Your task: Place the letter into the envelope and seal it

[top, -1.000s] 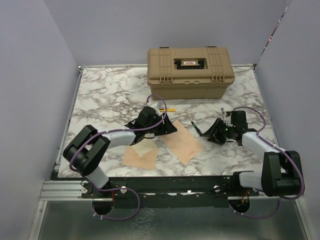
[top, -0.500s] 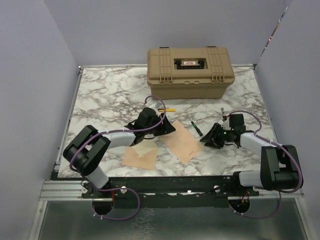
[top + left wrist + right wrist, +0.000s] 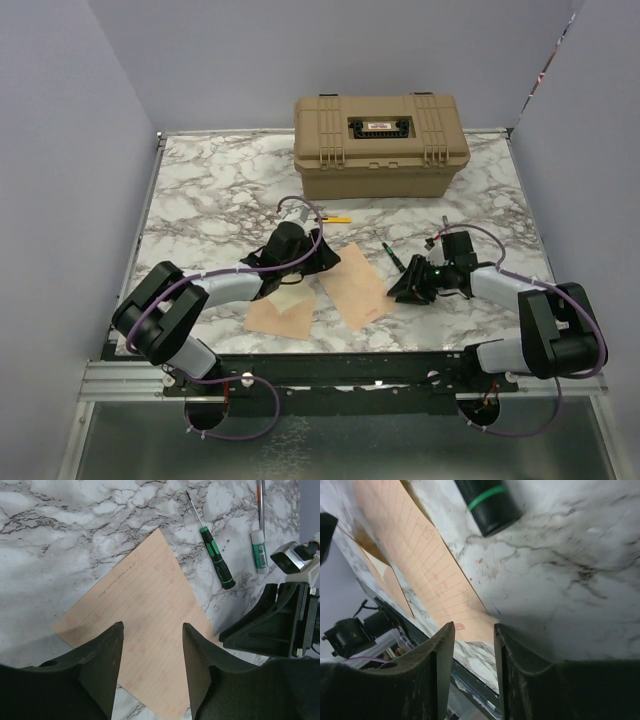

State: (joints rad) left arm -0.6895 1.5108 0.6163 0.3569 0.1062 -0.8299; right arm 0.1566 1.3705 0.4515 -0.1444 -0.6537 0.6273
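Note:
The letter (image 3: pixel 352 285) is a peach-tan sheet with faint ruled lines, lying flat at the table's middle front. It also shows in the left wrist view (image 3: pixel 145 595) and the right wrist view (image 3: pixel 425 565). The envelope (image 3: pixel 280 312) lies to its left with its pale yellow flap (image 3: pixel 292 297) open. My left gripper (image 3: pixel 325 255) is open and empty, low over the letter's far left part (image 3: pixel 152 627). My right gripper (image 3: pixel 400 290) is open and empty, low at the letter's right corner (image 3: pixel 474 627).
A tan toolbox (image 3: pixel 380 145) stands at the back. A green-handled screwdriver (image 3: pixel 393 256) lies just right of the letter, with a glue stick (image 3: pixel 259 550) beyond it. A yellow utility knife lies behind the left gripper. The table's front edge is close to the right gripper.
My right gripper has moved left and down toward the letter's right corner. My left gripper has drawn slightly back to the left. The letter has shifted slightly left.

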